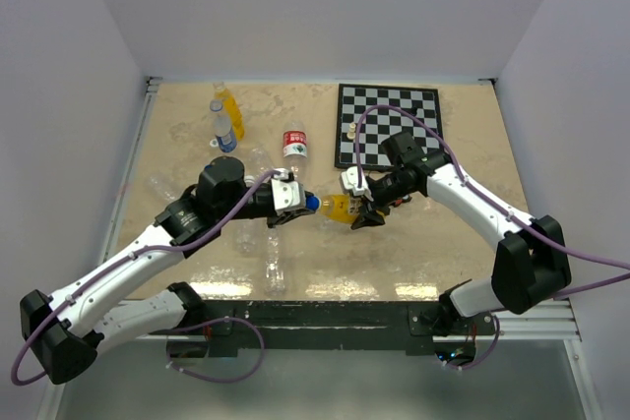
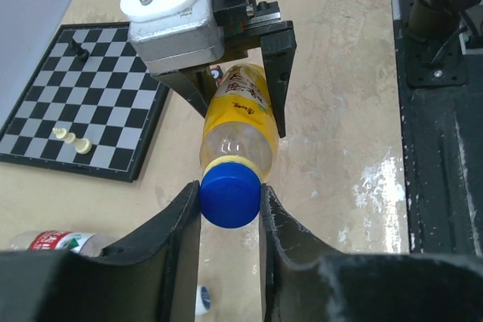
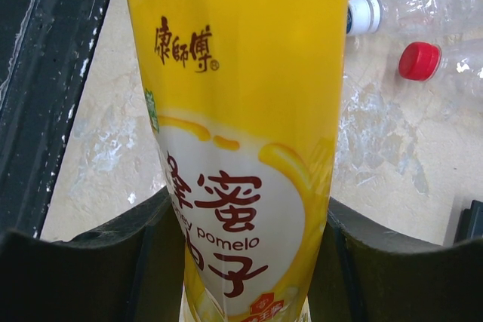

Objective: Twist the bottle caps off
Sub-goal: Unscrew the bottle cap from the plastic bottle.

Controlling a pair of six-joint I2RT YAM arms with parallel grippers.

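An orange-yellow bottle hangs level above the middle of the table, held between my two grippers. Its blue cap points toward the left arm. My left gripper is shut on that cap, one finger pressed on each side. My right gripper is shut on the bottle's labelled body. In the top view the left gripper and right gripper face each other across the bottle. A second orange bottle and a clear blue-labelled bottle stand at the back left.
A chessboard with a few white pieces lies at the back right. A red-and-white labelled bottle lies behind the grippers. Clear crumpled bottles, one with a white cap and one with a red cap, lie on the table.
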